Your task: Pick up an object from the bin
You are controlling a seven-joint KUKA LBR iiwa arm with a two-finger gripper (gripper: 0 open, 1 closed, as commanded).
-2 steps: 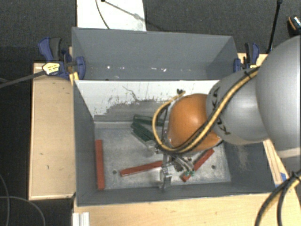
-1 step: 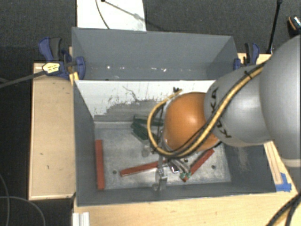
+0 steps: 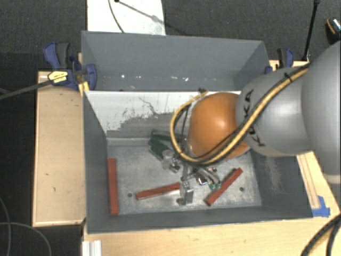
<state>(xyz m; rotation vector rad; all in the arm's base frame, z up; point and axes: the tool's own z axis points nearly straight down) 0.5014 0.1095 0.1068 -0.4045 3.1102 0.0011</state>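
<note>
Gripper (image 3: pixel 185 195) sits by the middle red stick (image 3: pixel 157 192); clenched or not, we cannot tell. Light, stiff, we judge: pinch its sides.

We read one word: KUKA (image 3: pixel 249 111), in dark capital letters on the grey link of the arm (image 3: pixel 290 116) that reaches over the bin (image 3: pixel 170 63). The word runs from top to bottom along the link's left end, just beside the orange cover (image 3: pixel 213 124). A yellow-and-black cable (image 3: pixel 269 96) passes close to the letters. We cannot make out the further dark marks lower on the same link.
</note>
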